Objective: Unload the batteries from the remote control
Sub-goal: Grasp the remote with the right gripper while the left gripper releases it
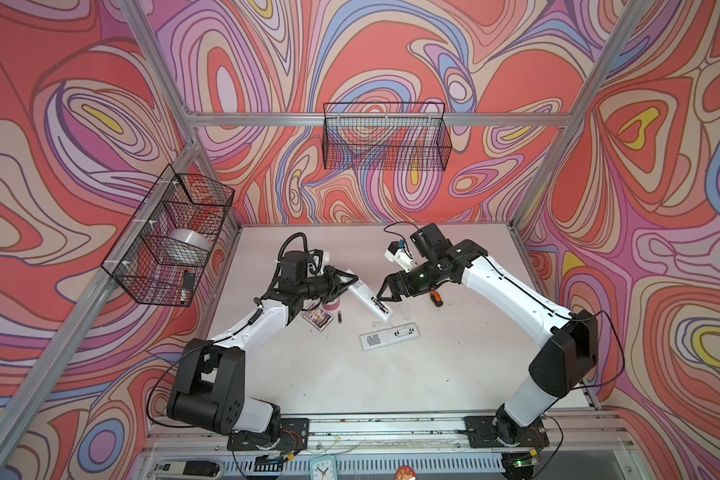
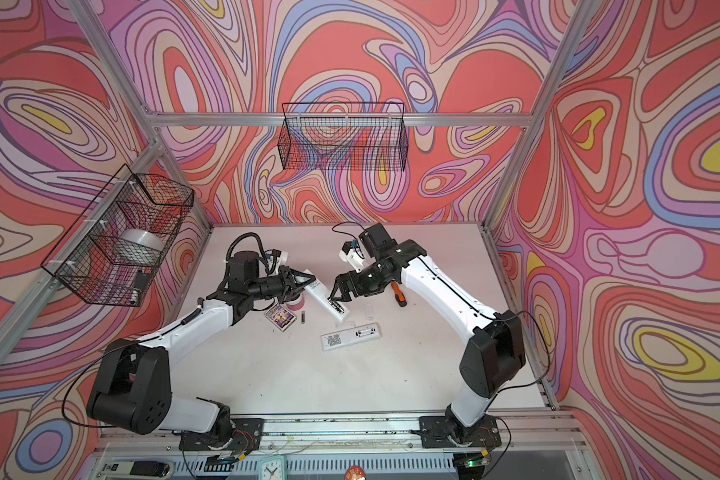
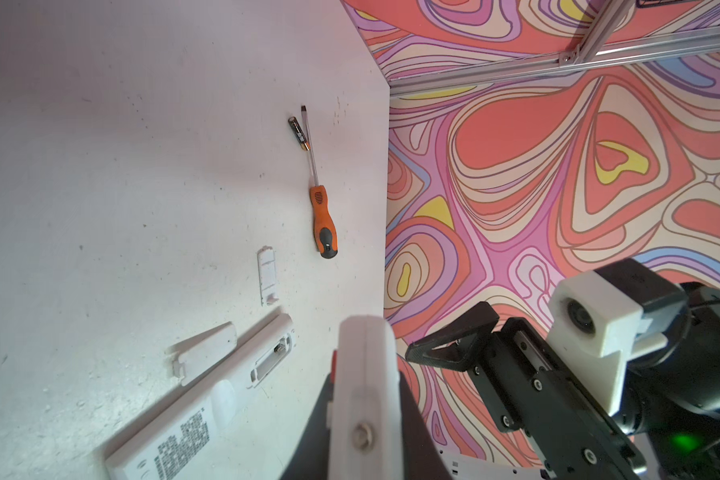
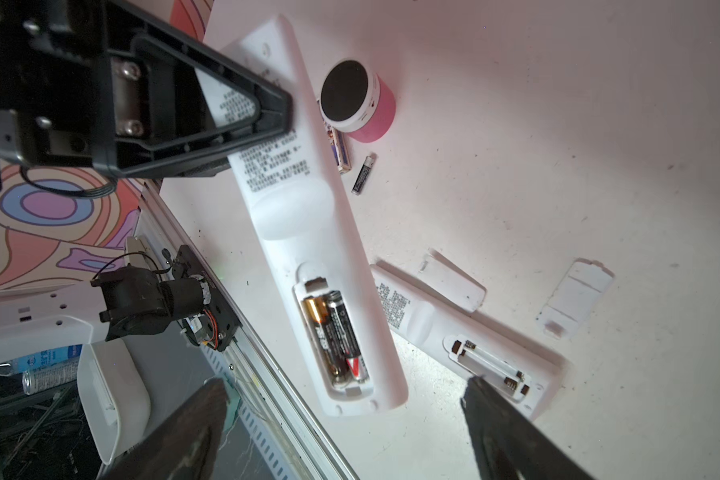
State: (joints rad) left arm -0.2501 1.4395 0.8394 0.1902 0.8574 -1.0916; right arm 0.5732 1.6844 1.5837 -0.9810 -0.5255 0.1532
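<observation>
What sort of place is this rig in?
Probably a robot lab cell: aluminium frame around patterned walls, two arms mounted on a rail by a white table, wire baskets hung on the frame.

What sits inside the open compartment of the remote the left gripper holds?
Two batteries lie side by side inside the held remote, both seated. The compartment floor beneath them is covered and cannot be seen.

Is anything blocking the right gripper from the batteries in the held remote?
Nothing visible does. The remote has its compartment uncovered, both batteries lie exposed, and the open right gripper sits close by that end.
</observation>
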